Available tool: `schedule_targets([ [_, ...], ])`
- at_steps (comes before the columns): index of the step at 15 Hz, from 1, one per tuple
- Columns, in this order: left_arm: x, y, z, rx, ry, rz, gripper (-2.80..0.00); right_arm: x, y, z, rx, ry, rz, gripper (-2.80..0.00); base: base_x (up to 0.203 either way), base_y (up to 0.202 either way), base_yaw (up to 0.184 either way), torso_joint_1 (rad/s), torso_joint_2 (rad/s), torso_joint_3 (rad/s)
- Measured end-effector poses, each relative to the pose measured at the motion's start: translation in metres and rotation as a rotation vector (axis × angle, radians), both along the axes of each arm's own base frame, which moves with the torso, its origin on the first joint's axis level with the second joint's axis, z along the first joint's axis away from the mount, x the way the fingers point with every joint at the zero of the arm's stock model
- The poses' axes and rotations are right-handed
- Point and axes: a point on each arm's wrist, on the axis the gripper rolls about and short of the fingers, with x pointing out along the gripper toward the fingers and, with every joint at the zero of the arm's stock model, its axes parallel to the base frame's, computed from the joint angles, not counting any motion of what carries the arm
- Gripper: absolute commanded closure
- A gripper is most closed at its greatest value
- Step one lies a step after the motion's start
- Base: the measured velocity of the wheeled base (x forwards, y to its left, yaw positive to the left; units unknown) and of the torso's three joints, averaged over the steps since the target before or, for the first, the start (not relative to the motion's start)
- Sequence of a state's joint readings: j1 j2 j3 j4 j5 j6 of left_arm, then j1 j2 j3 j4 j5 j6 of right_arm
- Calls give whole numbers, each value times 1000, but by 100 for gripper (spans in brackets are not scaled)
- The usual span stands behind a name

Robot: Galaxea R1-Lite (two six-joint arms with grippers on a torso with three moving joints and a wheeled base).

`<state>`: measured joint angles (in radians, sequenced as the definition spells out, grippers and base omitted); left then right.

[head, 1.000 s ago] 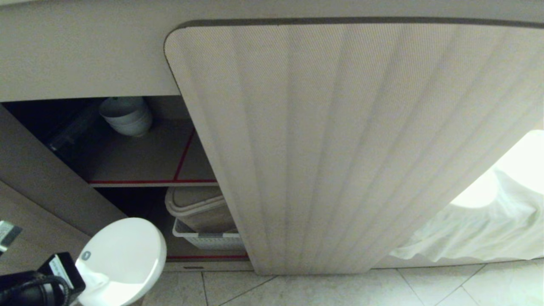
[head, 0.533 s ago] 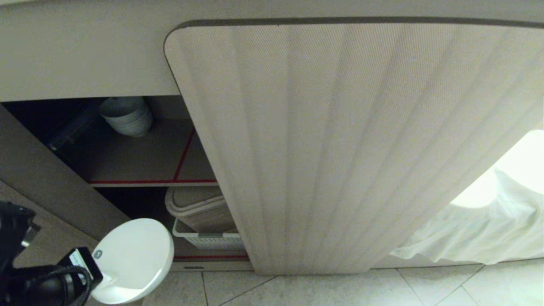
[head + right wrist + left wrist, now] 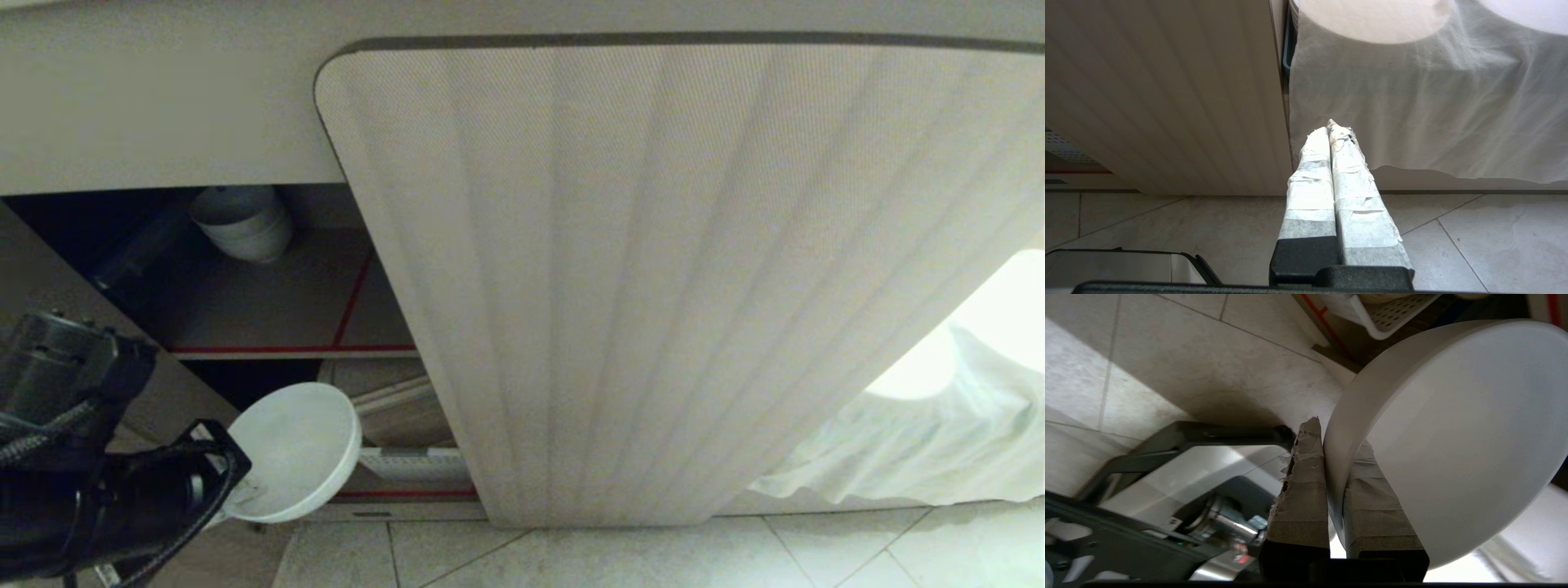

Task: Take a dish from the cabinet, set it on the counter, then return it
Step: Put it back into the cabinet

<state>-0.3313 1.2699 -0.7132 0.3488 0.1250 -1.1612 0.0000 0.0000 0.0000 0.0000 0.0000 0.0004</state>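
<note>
Glossy white dish [image 3: 294,445], rigid, light and likely slick and breakable, hanging tipped in front of the open cabinet [image 3: 269,327] at about 7 o'clock in the head view, below the stack of bowls [image 3: 242,220] up at 10 o'clock. Pinched by its rim wall between the taped fingers [image 3: 1300,490] of the left gripper [image 3: 1333,457], one pad inside and one outside; probably best kept in that rim pinch. Right gripper [image 3: 1333,130] pressed together, empty, beside the ribbed door [image 3: 1167,90].

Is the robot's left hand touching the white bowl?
Touching. The left wrist view shows the left gripper with its taped fingers pinching the rim of the bowl, one on each side.
</note>
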Motion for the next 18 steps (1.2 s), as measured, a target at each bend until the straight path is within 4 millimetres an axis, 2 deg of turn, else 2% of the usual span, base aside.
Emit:
schedule_targets([
  [3,11,-4,3,-32,-68,8,0,0,0,0,0,0,0,0,0,0,0,0,0,0],
  [11,12,-3,-1,-80,-54,76,0,0,0,0,-1,0,0,0,0,0,0,0,0,0],
  [18,24,3,0,-92,-99,125,0,0,0,0,0,0,0,0,0,0,0,0,0,0],
])
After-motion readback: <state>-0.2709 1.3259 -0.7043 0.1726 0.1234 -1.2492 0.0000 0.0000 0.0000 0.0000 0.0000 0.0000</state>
